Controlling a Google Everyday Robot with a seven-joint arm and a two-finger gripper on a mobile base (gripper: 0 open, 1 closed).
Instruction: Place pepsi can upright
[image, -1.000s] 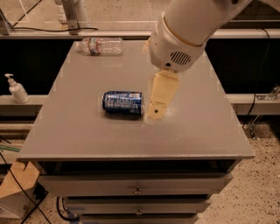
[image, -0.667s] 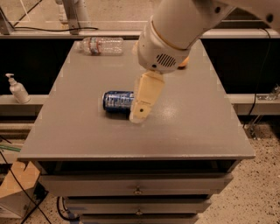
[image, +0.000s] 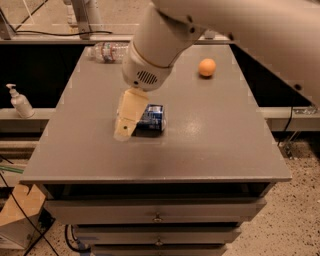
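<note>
Camera view: one arm reaches down over a grey table (image: 215, 135).
Gripper: the gripper (image: 125, 127) hangs low at mid-table, in front of the can's near end.
Grip: slack or clenched cannot be told from here.
Pepsi can: the pepsi can (image: 153, 118) lies on its side on the tabletop, half hidden behind the gripper.
Key relation: the can's long axis runs across the table, its free end jutting from the gripper toward the side with the orange ball (image: 207, 67).
Next move, likely: grasp it across the body, then tip it upright.
</note>
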